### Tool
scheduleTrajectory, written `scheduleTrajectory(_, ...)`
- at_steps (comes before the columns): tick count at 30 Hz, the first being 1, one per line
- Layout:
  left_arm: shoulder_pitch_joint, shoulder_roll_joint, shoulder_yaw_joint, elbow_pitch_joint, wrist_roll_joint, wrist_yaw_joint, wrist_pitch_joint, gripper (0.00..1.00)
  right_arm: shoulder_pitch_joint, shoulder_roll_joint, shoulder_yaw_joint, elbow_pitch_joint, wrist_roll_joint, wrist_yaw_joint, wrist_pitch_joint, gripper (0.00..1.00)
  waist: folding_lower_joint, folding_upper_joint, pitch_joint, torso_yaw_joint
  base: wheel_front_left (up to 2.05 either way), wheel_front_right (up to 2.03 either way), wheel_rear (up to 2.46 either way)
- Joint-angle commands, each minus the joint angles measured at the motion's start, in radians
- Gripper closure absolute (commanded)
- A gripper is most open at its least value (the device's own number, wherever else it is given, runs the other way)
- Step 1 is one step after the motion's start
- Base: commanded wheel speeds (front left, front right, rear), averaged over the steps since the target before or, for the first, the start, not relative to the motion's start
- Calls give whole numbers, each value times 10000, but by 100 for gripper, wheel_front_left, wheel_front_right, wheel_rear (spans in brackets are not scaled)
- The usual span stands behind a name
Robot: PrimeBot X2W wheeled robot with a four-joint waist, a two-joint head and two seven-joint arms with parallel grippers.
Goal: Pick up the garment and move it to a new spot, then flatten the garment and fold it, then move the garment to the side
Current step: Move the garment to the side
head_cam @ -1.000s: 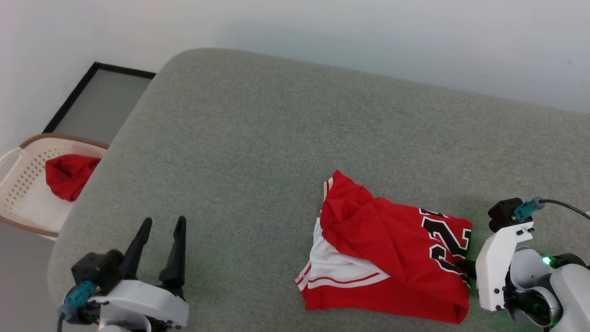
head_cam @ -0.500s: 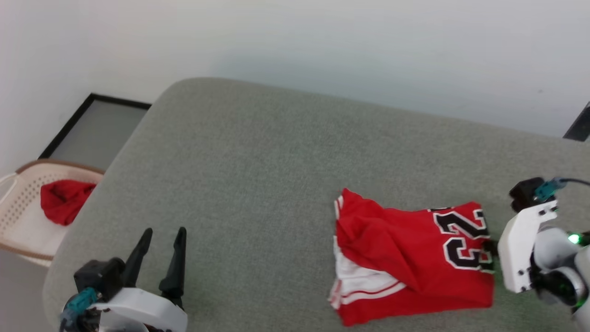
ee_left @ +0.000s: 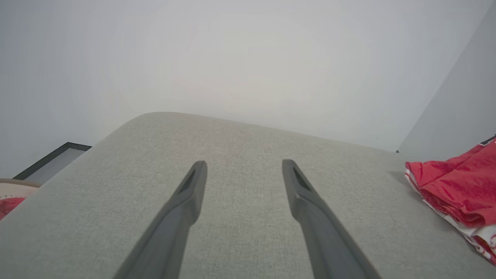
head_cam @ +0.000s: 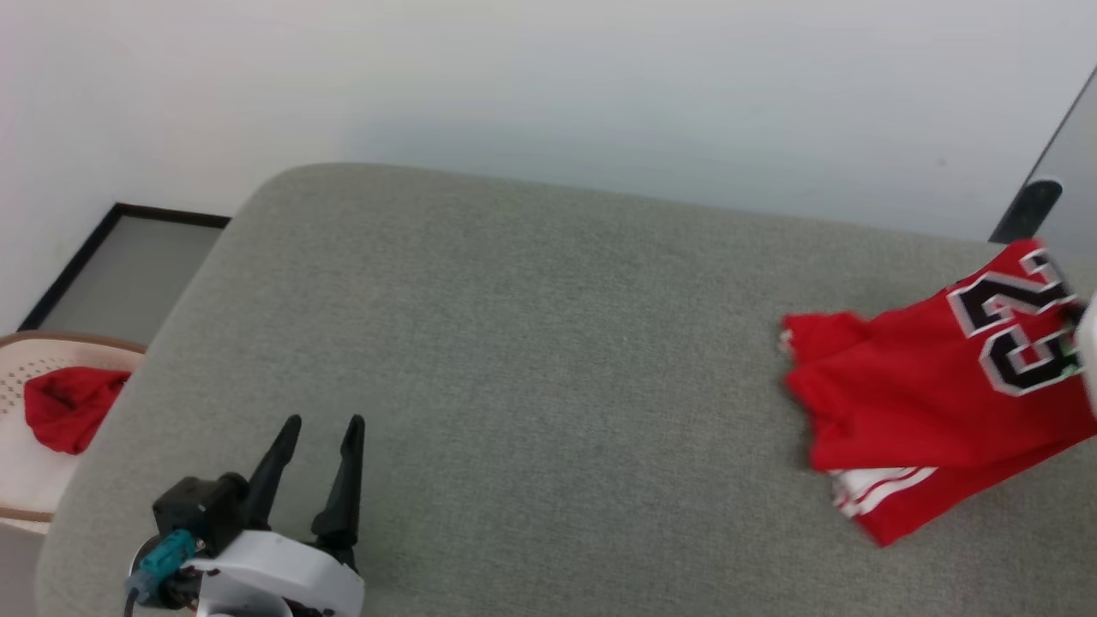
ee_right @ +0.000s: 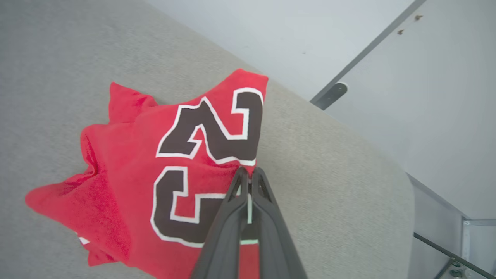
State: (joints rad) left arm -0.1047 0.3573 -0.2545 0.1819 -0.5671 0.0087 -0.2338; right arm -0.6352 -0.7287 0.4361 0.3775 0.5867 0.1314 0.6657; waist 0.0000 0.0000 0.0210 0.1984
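Note:
The garment point(head_cam: 908, 403) is a red jersey with black white-edged numerals, lying bunched at the far right of the grey cushioned surface point(head_cam: 514, 343). Its numbered edge is raised off the cushion. In the right wrist view my right gripper point(ee_right: 248, 172) is shut on the garment point(ee_right: 131, 162) at the edge beside the numerals. My left gripper point(head_cam: 324, 422) rests at the lower left, open and holding nothing, far from the cloth. The left wrist view has its fingers point(ee_left: 244, 164) spread over bare cushion, with the garment point(ee_left: 453, 182) at the right edge.
A white perforated basket point(head_cam: 51, 341) holding a plain red cloth bundle point(head_cam: 60, 407) stands off the cushion's left edge. A black-framed panel point(head_cam: 120, 266) lies on the floor behind it. A pale wall runs behind the cushion, and a grey door with a dark handle point(head_cam: 1028, 206) stands at right.
My right gripper has shut on the garment's numbered edge and dragged it rightward across the cushion, lifting that edge. The head camera has turned right. The left gripper has stayed open.

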Motion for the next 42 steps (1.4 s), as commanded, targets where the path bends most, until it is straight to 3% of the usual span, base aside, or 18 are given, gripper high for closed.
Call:
scheduleTrajectory(1,-131,-40,-9,-22,67,2,-74,0,-284,-245,27,11,-132,-18,-39,100,0,0,248,-213,0,0,0)
scheduleTrajectory(11,-821,-311,-81,-2,228,-195,-213,0,-1729,-1955,18,713,-945,-18,-306,100,0,0,1439,-658,0,0,0)
scheduleTrajectory(18,-1299,-444,5,24,342,-356,-284,0,-2315,-2868,173,1013,-2452,-18,-322,100,0,0,2311,-878,0,0,0)
scheduleTrajectory(23,-1629,-531,29,53,479,-468,-300,0,-2452,-2944,-65,1324,-3056,-18,-338,100,0,0,2869,-914,0,0,0)
scheduleTrajectory(38,-2083,-742,98,379,724,-734,-300,0,-1962,-2009,-724,2424,-3793,-18,-152,100,0,0,3152,-729,0,0,0)
scheduleTrajectory(39,-2065,-760,121,394,728,-747,-301,0,-2016,-1955,-776,2483,-3902,-17,-105,95,0,0,3101,-715,0,0,0)
scheduleTrajectory(40,-2034,-771,133,416,739,-755,-301,0,-2042,-1920,-810,2544,-4011,-17,4,63,0,0,3051,-708,0,0,0)
scheduleTrajectory(41,-1989,-776,144,432,761,-766,-301,0,-2061,-1855,-808,2533,-4064,-19,63,52,0,0,2982,-709,0,0,0)
scheduleTrajectory(42,-1940,-782,156,451,764,-776,-301,0,-2153,-1813,-907,2496,-4163,-19,72,50,0,0,2913,-708,0,0,0)
